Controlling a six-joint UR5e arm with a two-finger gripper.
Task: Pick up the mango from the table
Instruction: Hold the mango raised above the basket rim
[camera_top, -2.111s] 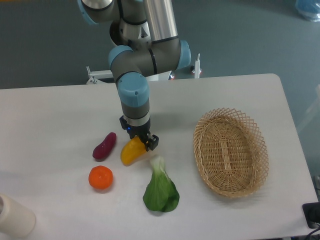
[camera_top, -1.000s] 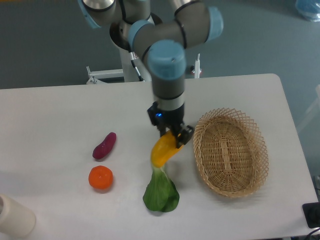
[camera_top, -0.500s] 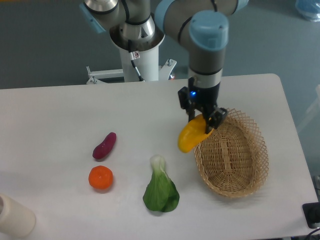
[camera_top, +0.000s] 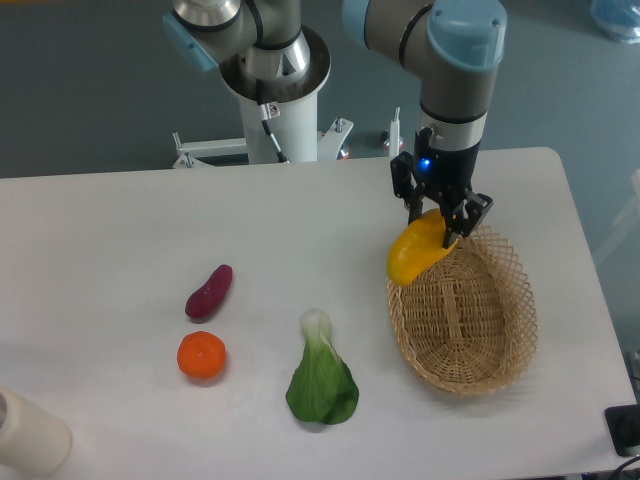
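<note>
Now we see the fingers (camera_top: 447, 222) clamped on the upper end of the mango (camera_top: 415, 251), which hangs in the air, off the bench (camera_top: 120, 230). The long axis of the mango goes down from the fingers toward 7 o'clock, so its free tapered end points to the near-left rim of the wicker basket (camera_top: 505, 330). The basket lies at about 5 o'clock from the mango, and the fruit seems to overlap its rim. At 9 o'clock the bench is open. The bok choy (camera_top: 321, 375), orange (camera_top: 201, 356) and sweet potato (camera_top: 209, 291) are well apart.
</note>
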